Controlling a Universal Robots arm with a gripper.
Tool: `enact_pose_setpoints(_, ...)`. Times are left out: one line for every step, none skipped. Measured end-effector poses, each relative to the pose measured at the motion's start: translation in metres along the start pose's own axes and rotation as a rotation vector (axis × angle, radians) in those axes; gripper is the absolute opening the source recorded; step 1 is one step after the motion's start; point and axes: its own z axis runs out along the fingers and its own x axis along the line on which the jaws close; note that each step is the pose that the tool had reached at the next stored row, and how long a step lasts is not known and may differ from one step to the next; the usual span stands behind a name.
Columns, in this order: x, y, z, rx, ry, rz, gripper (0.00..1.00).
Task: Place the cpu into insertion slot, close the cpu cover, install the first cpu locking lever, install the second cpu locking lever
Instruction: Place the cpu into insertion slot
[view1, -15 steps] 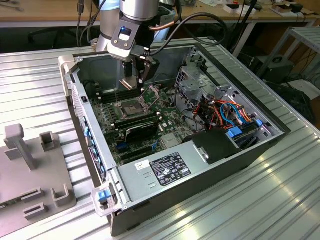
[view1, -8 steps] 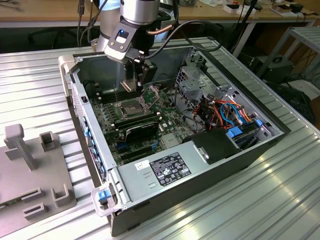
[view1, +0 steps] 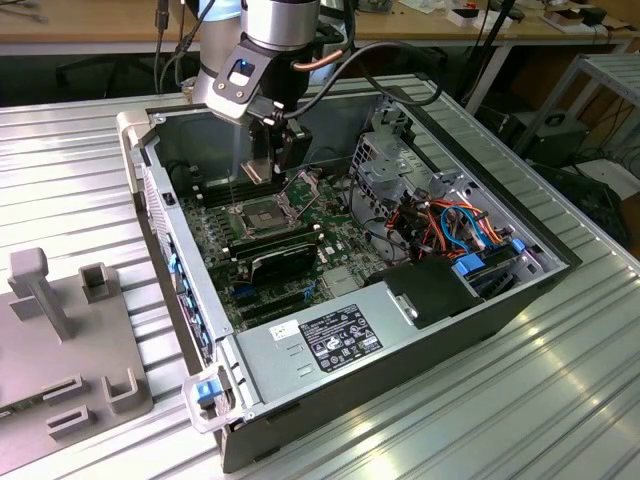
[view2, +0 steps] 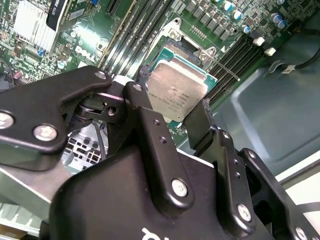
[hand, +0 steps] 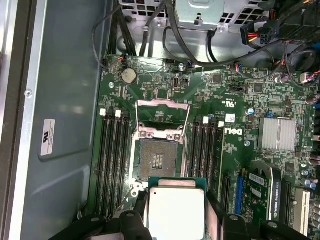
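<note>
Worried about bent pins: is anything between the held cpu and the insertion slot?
Nothing visible. The claw grips the cpu above the board. The insertion slot lies bare, and the cpu cover is swung open off it.

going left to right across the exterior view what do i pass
grey plastic fixture block → blue plastic latch at the case corner → square dark insertion slot on the green board → orange and blue cable bundle → grey metal shelf
</note>
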Motion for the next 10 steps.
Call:
enact_pose_setpoints(0.0000, 0.0000, 0.0000, 0.0000, 0.0000, 0.000, 0.54)
enact_pose_setpoints(0.0000, 0.0000, 0.0000, 0.0000, 0.0000, 0.000, 0.54)
enact_pose_setpoints(0.0000, 0.0000, 0.0000, 0.0000, 0.0000, 0.000, 0.54)
enact_pose_setpoints(0.0000, 0.0000, 0.0000, 0.0000, 0.0000, 0.000, 0.54)
enact_pose_setpoints(0.0000, 0.0000, 0.0000, 0.0000, 0.0000, 0.000, 0.54)
enact_pose_setpoints(0.0000, 0.0000, 0.0000, 0.0000, 0.0000, 0.000, 0.54)
enact_pose_setpoints(0.0000, 0.0000, 0.0000, 0.0001, 0.0000, 0.000, 0.54)
enact_pose_setpoints(0.0001, 0.0001, 0.0002, -0.0001, 0.0001, 0.000, 0.54)
enact_pose_setpoints(0.0002, 0.0001, 0.0004, -0.0001, 0.0003, 0.000, 0.54)
enact_pose_setpoints(0.0005, 0.0001, 0.0006, 0.0000, 0.0001, 0.000, 0.54)
